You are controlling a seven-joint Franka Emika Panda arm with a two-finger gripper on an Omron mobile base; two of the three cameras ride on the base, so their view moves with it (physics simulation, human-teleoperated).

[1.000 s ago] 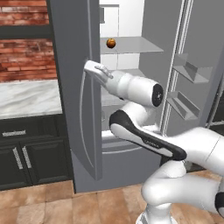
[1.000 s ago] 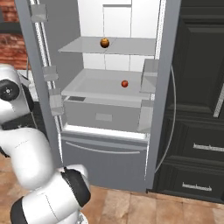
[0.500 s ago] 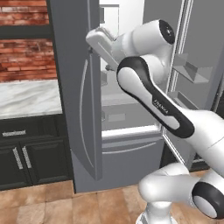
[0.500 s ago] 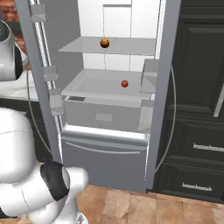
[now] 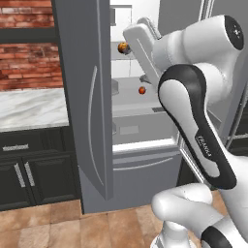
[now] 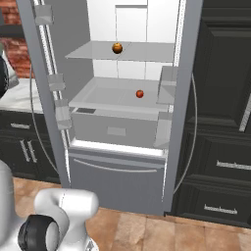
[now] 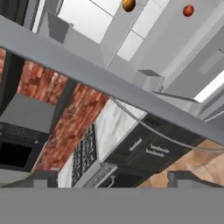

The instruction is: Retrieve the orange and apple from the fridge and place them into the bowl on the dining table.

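The fridge (image 6: 122, 112) stands open, with the orange (image 6: 117, 47) on its upper shelf and the apple (image 6: 139, 93) on the shelf below. The end effector (image 7: 109, 177), released and empty, is well apart from both, outside the left door (image 5: 85, 106)

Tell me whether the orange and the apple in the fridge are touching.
Apart. The right base view shows the orange on the upper shelf and the apple on the shelf below, with a clear gap between them.

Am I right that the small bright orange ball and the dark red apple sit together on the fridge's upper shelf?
Not quite. The right base view shows the small bright orange ball on the upper shelf, but the dark red apple sits one shelf lower.
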